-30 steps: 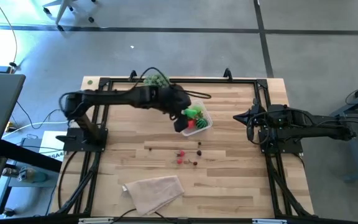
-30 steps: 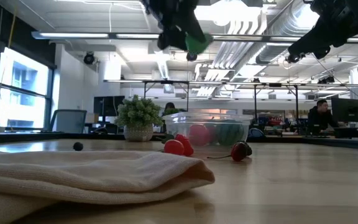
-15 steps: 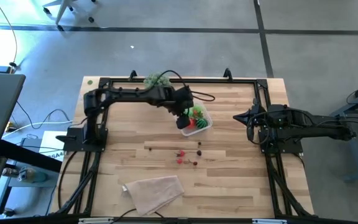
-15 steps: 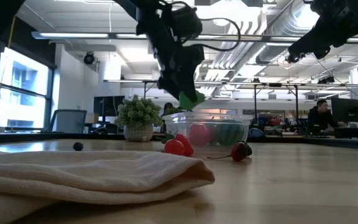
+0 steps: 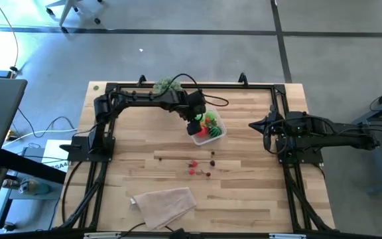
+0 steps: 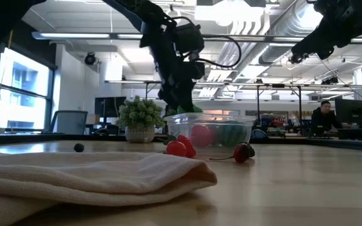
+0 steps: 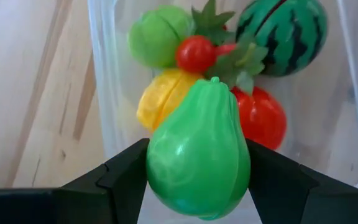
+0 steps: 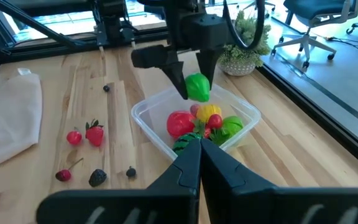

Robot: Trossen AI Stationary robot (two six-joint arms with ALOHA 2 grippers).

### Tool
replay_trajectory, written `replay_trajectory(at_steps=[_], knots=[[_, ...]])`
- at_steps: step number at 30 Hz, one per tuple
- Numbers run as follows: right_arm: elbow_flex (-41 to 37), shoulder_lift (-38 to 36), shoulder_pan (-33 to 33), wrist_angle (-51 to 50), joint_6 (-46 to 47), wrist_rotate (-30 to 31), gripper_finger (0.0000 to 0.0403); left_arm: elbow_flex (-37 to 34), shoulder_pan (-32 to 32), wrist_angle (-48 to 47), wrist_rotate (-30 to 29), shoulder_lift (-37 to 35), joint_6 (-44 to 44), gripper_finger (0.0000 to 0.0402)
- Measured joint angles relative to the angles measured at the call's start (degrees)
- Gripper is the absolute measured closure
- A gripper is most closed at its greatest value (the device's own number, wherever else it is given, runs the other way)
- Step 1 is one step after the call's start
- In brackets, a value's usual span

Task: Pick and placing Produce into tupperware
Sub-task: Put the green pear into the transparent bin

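Observation:
My left gripper [image 5: 196, 127] hangs over the near-left part of the clear tupperware [image 5: 219, 133], holding a green pear-shaped toy fruit [image 7: 197, 149]. Inside the tupperware [image 8: 143, 116] lie a watermelon [image 7: 282, 34], a red tomato [image 7: 261, 117], a yellow piece [image 7: 161, 96], a green round piece [image 7: 157, 36] and a small red one [image 7: 194, 53]. More small produce lies loose on the wood nearer the front: a strawberry [image 8: 94, 134], a red ball [image 8: 73, 137] and dark berries [image 8: 97, 177]. My right gripper [image 5: 252, 124] waits shut at the table's right. My left gripper pinches the green fruit's wide lower body [image 7: 157, 163] between its two fingers [image 7: 124, 180], one on each side. The fingers come steeply from above, slanting down. The fruit [image 8: 197, 87] hangs clear above the tupperware, its narrow end pointing away from the gripper.
A beige cloth [image 5: 164, 202] lies near the front edge. A bushy pale-green plant ball [image 5: 166, 85] stands at the far edge behind the left arm. A black frame [image 5: 280, 106] runs along the table's sides. Bare wood lies between the loose produce and the cloth.
My left gripper has come down with the green fruit from well above to just over the tupperware's rim, tipping more steeply downward. It has kept hold of the fruit.

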Motion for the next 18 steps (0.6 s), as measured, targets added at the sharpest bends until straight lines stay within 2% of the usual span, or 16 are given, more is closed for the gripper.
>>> replay_trajectory(at_steps=[18], knots=[[0.0, 0.0, 0.0, 0.0, 0.0, 0.0, 0.0402, 0.0, -0.5, -0.2, 0.4, 1.9, 0.0, 0.0153]])
